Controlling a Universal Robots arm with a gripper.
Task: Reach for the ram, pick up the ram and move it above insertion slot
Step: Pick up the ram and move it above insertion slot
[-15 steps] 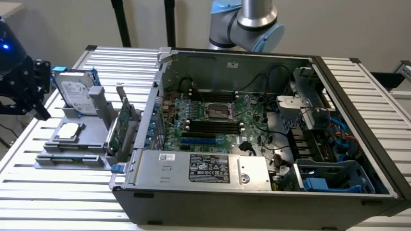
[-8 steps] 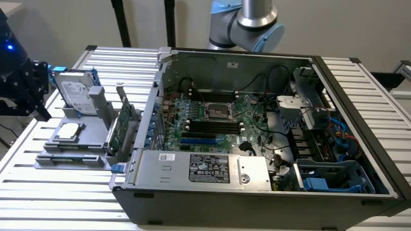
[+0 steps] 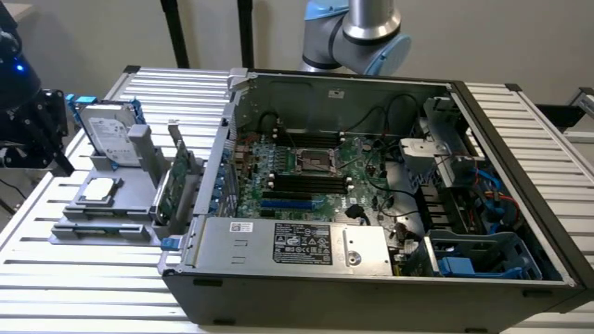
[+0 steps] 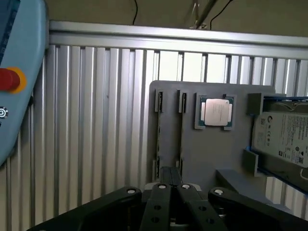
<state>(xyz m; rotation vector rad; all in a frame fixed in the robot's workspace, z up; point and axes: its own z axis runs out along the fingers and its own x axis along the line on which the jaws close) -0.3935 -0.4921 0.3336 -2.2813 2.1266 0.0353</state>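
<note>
Robot gripper (image 4: 170,179), fingers pressed together, hangs over a grey holder (image 4: 202,154) that carries a processor chip (image 4: 215,111) and a hard drive (image 4: 284,139). The holder sits on a slatted table, to the exterior view's left of an open computer case (image 3: 371,306). The ram stands in the grey holder.

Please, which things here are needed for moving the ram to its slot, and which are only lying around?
For the job:
- gripper, shut
- black memory slots
- grey holder, nearest to the gripper
- the ram itself, in the grey holder

Only lying about:
- hard drive
- processor chip
- green expansion card
</note>
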